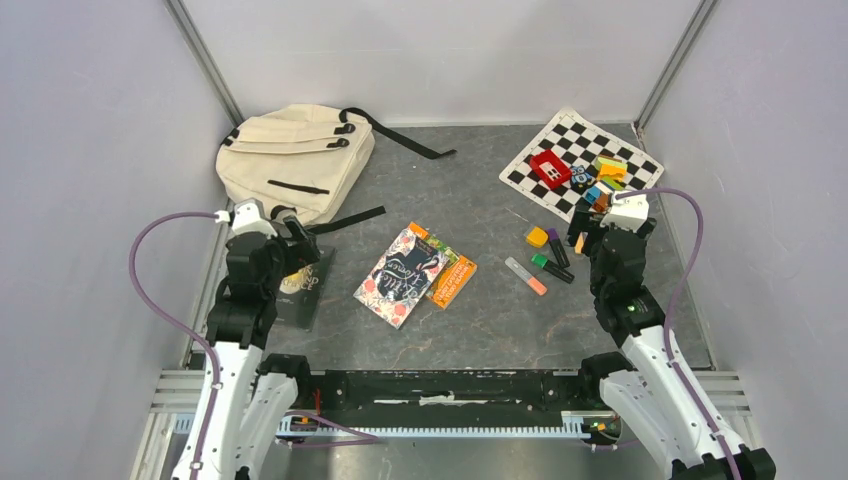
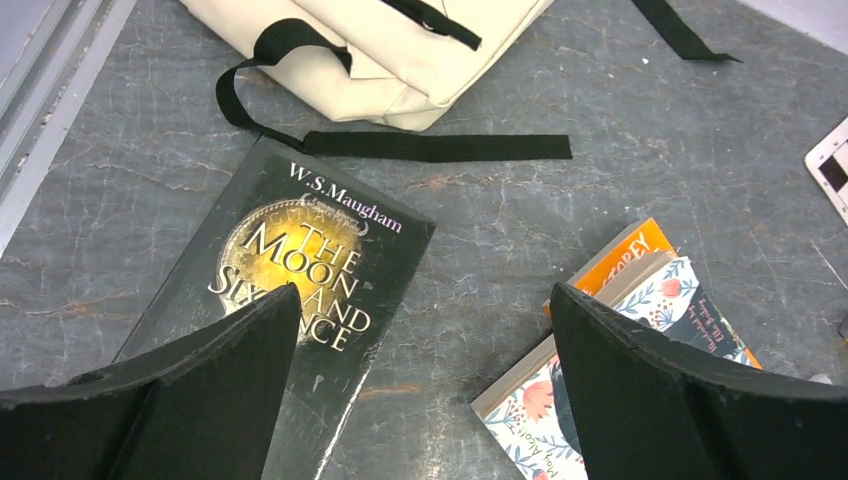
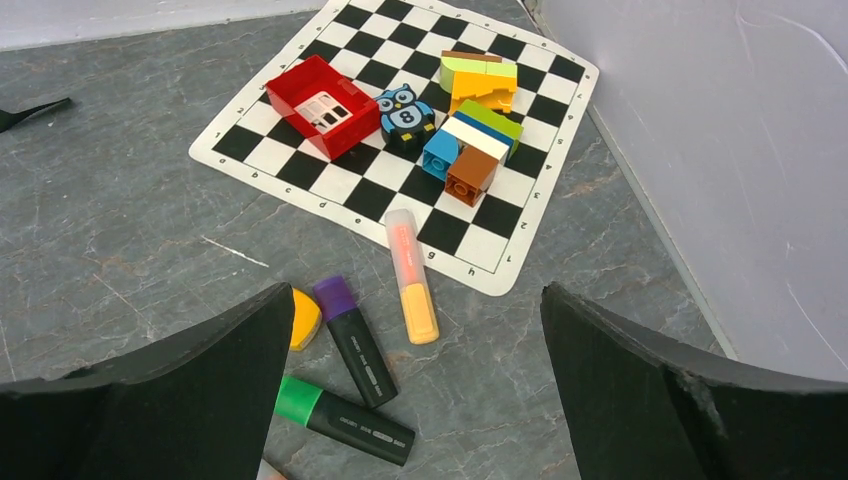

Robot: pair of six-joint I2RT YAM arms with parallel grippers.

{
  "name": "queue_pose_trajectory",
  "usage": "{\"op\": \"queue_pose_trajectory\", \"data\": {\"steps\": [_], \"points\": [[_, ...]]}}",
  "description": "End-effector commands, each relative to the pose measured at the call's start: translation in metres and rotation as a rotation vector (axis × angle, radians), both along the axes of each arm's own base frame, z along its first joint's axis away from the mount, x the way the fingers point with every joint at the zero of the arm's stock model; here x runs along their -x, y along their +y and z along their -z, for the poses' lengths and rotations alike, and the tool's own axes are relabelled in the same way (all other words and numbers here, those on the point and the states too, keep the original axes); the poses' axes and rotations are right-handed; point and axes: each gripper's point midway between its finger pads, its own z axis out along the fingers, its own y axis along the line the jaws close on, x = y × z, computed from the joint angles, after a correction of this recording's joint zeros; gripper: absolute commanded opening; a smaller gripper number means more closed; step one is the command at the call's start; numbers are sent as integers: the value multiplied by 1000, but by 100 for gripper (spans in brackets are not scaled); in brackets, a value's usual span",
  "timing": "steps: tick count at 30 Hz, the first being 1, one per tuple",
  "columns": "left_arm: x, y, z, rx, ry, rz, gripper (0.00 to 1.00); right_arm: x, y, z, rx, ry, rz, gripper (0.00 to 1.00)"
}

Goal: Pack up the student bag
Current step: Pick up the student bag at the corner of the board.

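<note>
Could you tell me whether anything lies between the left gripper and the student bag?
Nothing upright: the open left gripper hangs above a dark book; only a flat black strap lies between it and the student bag.

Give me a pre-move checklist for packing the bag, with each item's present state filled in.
1. The left end effector is open and empty: ok.
2. The right end effector is open and empty: ok.
3. The student bag has its mouth open to take things: cannot tell; it lies flat and no opening shows.
4. The dark book under the left end effector lies flat with nothing on it: ok.
5. The black strap is clear of that book's far corner: cannot tell.
6. The floral book is separate from the orange book: not ok; it lies on top.
</note>
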Motion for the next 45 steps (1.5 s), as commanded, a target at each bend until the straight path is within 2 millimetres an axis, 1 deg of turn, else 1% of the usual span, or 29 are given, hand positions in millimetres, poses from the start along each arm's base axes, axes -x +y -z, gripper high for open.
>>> {"op": "queue_pose_trajectory", "data": {"steps": [1,3,5,8,9,11,13,14,19,22,25,28,31,35,38,40,43,45], "points": [[-8,5,-9,26,4,-53,100,-1,-2,-25,-21,-61,13,98],[-13,3,3,32,72,-55,100,-1,0,-25,-20,-60,5,98],[-18,4,10,26,122,-60,100,-1,1,-25,-15,-58,-8,98],[-28,0,11,25,156,-37,100,-2,2,-24,-7,-53,-15,98],[-33,-2,9,30,155,-29,100,-1,2,-24,-5,-52,-13,98],[-45,-6,5,43,152,-14,100,-1,2,-23,-5,-52,-13,98],[-61,-3,3,67,154,-33,100,-1,3,-22,-7,-47,-21,98],[-69,-2,-1,88,143,-37,100,-2,5,-22,-11,-46,-30,98],[-116,25,-14,305,50,-92,100,-4,17,-26,-40,-57,-92,98],[-136,51,-10,400,14,-165,100,-6,23,-29,-53,-61,-122,98],[-149,77,10,449,26,-256,100,-8,30,-31,-66,-63,-155,98],[-161,91,34,527,39,-311,100,-10,37,-32,-82,-59,-191,98],[-173,97,60,590,75,-336,100,-12,44,-31,-90,-53,-225,98],[-180,104,84,581,127,-373,100,-13,48,-31,-86,-42,-249,98],[-183,107,98,577,145,-385,100,-13,49,-32,-81,-41,-255,98],[-188,105,106,592,153,-362,100,-14,50,-32,-80,-37,-262,98],[-201,99,112,613,152,-298,100,-16,55,-30,-82,-23,-285,98],[-202,100,123,616,184,-305,100,-17,57,-30,-83,-14,-296,98]]}}
